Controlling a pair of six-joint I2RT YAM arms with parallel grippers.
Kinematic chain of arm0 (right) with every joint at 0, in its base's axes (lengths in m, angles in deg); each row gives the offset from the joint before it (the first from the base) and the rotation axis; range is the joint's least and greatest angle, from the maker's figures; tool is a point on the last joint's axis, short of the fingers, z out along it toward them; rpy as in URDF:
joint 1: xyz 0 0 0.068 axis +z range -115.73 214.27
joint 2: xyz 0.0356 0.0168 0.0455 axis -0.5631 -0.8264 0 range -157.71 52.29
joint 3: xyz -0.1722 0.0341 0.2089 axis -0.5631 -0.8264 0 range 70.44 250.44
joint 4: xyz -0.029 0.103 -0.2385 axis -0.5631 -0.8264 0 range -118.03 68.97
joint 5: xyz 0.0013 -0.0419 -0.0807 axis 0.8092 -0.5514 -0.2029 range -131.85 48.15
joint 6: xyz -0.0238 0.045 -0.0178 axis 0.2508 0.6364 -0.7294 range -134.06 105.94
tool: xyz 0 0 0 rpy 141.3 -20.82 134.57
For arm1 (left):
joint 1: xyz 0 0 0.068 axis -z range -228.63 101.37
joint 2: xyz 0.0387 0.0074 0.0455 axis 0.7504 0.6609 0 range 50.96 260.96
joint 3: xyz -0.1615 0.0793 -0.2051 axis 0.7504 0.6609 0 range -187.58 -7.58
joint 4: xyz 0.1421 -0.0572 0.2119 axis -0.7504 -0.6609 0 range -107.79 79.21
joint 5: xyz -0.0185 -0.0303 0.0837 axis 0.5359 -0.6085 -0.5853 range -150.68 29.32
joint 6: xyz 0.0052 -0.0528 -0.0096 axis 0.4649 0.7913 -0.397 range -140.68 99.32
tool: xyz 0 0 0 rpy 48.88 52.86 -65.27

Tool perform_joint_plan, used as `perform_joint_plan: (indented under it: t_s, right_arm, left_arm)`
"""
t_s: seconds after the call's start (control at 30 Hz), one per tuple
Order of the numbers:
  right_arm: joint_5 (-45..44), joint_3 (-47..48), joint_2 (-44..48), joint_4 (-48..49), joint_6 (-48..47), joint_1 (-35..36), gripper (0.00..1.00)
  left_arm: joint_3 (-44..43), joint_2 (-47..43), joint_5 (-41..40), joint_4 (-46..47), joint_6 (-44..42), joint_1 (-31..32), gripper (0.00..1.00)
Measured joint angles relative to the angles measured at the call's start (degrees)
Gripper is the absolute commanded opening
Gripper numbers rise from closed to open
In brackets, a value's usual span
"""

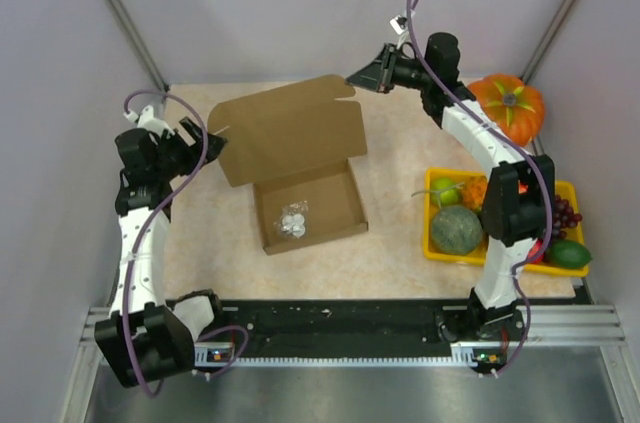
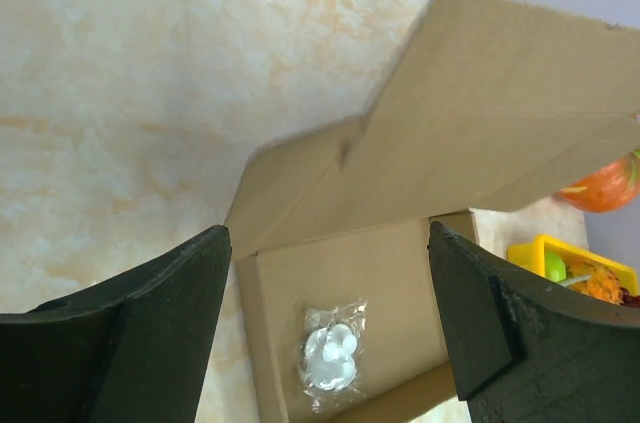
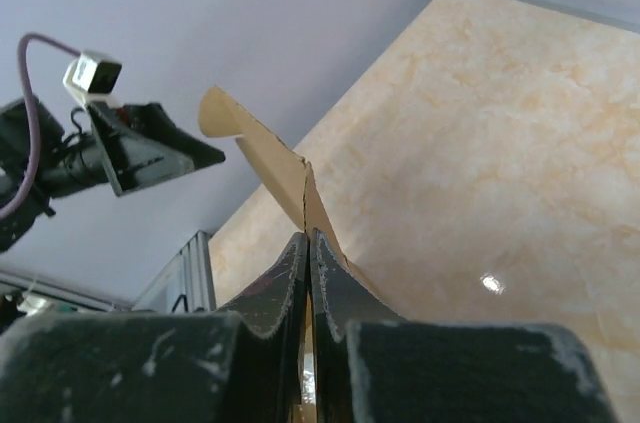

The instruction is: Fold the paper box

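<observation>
The paper box (image 1: 300, 133) is brown cardboard, with its shallow base flat on the table and its lid tilted up at the back. A small clear bag of white pieces (image 1: 293, 223) lies in the base. My right gripper (image 1: 362, 76) is at the lid's far right corner. In the right wrist view that gripper (image 3: 308, 236) is shut on the thin cardboard edge (image 3: 270, 158). My left gripper (image 1: 200, 135) hovers open just off the lid's left edge, holding nothing. From the left wrist, the open gripper (image 2: 328, 233) frames the base, with the bag (image 2: 332, 358) and the raised lid (image 2: 500, 123) beyond.
A yellow tray (image 1: 428, 228) of fruit stands at the right, partly behind my right arm. An orange pumpkin (image 1: 512, 108) sits beyond it near the right wall. Grey walls close in the back and both sides. A metal rail runs along the near edge.
</observation>
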State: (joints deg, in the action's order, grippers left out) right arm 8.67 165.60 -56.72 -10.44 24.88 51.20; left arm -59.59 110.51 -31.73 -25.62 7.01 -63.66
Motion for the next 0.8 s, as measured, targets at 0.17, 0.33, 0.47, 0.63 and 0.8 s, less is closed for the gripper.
perform_joint_plan:
  t_s: [0.17,0.33,0.47,0.63,0.8]
  right_arm:
    - [4.11,-0.07,-0.76,1.40,-2.08,-0.72,0.00]
    - [6.45,-0.79,-1.42,2.05,-2.36,-1.36,0.00]
    - [7.63,-0.79,-1.44,3.78,-2.19,-1.53,0.00]
    - [7.78,-1.33,-1.44,5.29,-1.64,-1.73,0.33]
    - [2.78,-4.37,-0.26,-1.25,-10.84,-1.88,0.71]
  left_arm:
    - [-3.85,3.34,2.62,3.21,-2.51,-0.04,0.69]
    - [-6.25,5.27,7.69,7.82,-5.70,-0.15,0.52]
    - [-6.82,8.09,12.81,10.32,-6.71,-0.13,0.43]
    - [-6.36,9.11,15.34,11.89,-7.78,1.01,0.20]
    - [-5.79,8.70,15.52,14.03,-10.03,2.16,0.11]
